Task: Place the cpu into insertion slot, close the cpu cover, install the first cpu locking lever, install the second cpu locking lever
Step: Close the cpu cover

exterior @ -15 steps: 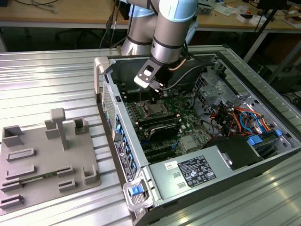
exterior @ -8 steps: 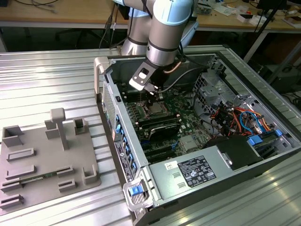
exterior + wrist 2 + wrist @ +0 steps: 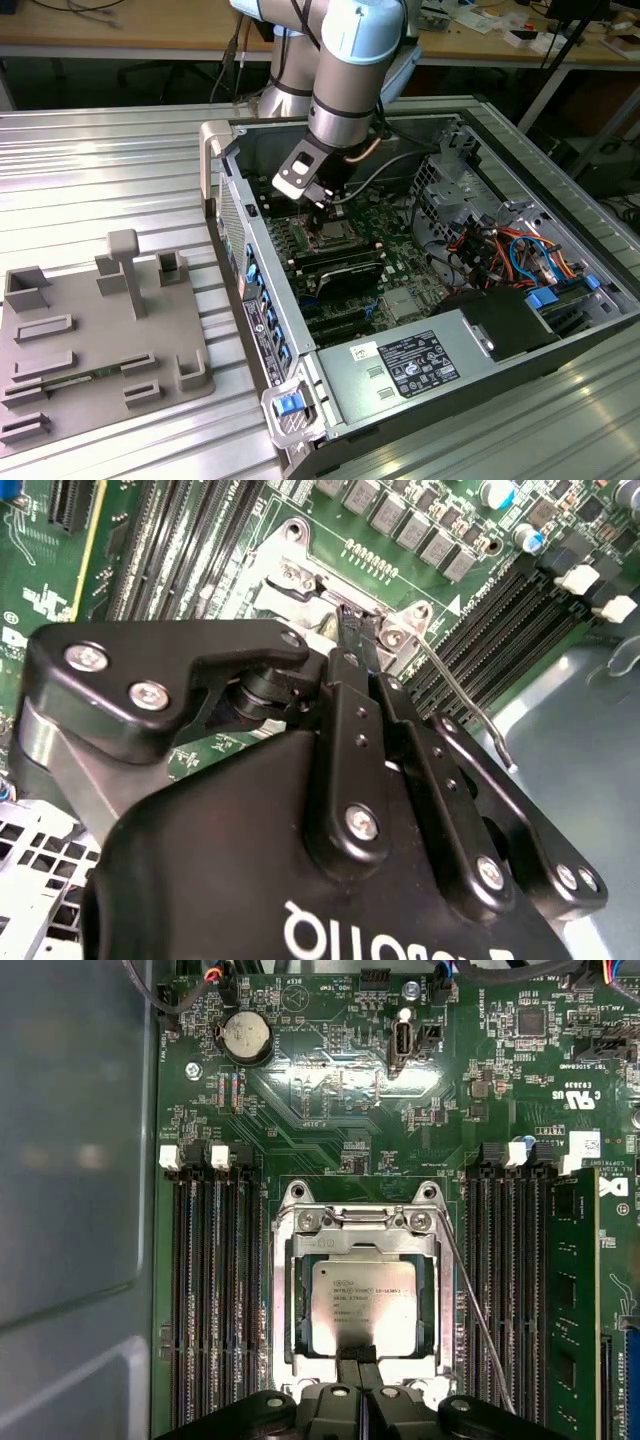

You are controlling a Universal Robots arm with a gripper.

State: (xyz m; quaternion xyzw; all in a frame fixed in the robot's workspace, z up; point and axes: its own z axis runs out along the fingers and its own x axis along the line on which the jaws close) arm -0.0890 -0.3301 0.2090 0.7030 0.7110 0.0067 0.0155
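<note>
In the first wrist view the cpu (image 3: 362,1305) lies flat in the insertion slot (image 3: 300,1302), silver top up. The cpu cover (image 3: 283,1300) is down around it as a silver frame. My gripper (image 3: 357,1358) is shut, its black fingertips together and touching the cover's edge beside the cpu. Nothing shows between the fingers. One thin wire locking lever (image 3: 478,1310) runs along one side of the socket, standing free of the frame; it also shows as the lever (image 3: 462,698) in the second wrist view. In the exterior view the gripper (image 3: 325,212) reaches down into the open computer case over the socket (image 3: 338,236).
Long black memory slots (image 3: 215,1300) flank the socket, with a green memory stick (image 3: 572,1290) on one side. A coin battery (image 3: 247,1037) sits further up the board. The grey case wall (image 3: 70,1210), power supply (image 3: 410,365) and cables (image 3: 510,250) crowd the case. A grey fixture tray (image 3: 100,340) lies outside.
</note>
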